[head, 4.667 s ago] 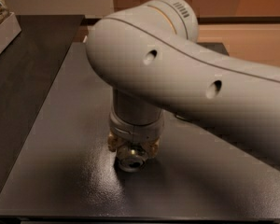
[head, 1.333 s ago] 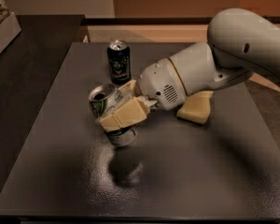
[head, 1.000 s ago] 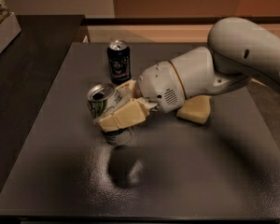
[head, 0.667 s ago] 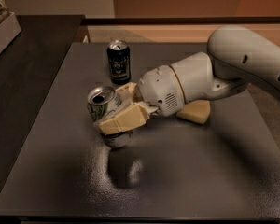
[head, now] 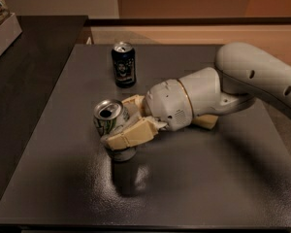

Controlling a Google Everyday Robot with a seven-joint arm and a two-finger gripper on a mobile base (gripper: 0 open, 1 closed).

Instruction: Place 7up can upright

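The 7up can (head: pixel 108 118) is silver-grey with green and white print, its pull-tab top facing up and slightly toward the camera. It is held nearly upright just above the dark grey table (head: pixel 194 178), left of centre. My gripper (head: pixel 123 123) reaches in from the right and is shut on the can, one tan finger (head: pixel 131 134) across its front and the other behind it. The white arm (head: pixel 242 81) runs off to the right.
A dark blue can (head: pixel 123 64) stands upright on the table behind the 7up can. A tan object (head: pixel 207 121) lies mostly hidden behind my wrist. A black counter (head: pixel 24 57) and a box (head: pixel 0 23) lie to the left.
The arm swung from above the table to the right side, uncovering both cans. Over the last second the can in my gripper has settled slightly lower and more upright.
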